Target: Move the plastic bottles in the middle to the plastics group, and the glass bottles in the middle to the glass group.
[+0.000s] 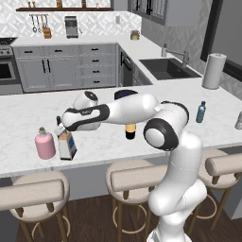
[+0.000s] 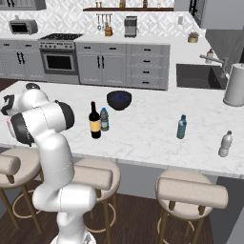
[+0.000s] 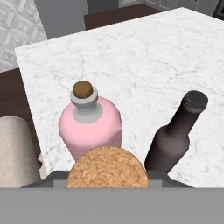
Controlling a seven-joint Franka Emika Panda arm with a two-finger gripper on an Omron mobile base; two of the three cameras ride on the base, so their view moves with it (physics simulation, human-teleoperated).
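At the near left end of a white marble island counter [image 1: 156, 101], the robot's gripper [image 1: 60, 128] is reaching down over a squarish pale bottle with a blue label [image 1: 67, 145], its jaws pinching the bottle just below the wide tan cork stopper [image 3: 107, 168]. The bottle is standing upright on the counter, just beside a squat pink bottle [image 1: 45, 144] with a tan stopper. In the hand view, that pink bottle is sitting directly beyond the cork, with a slim dark brown bottle [image 3: 175, 133] standing close to its right.

Toward the middle of the counter, a dark wine bottle with an orange-yellow label [image 2: 95, 121] is standing next to a smaller bottle [image 2: 104, 119], in front of a dark bowl [image 2: 119, 100]. Farther right, a small blue water bottle [image 2: 181, 127] is standing well apart from them, with a pale clear bottle [image 2: 225, 144] near the counter's far right edge.
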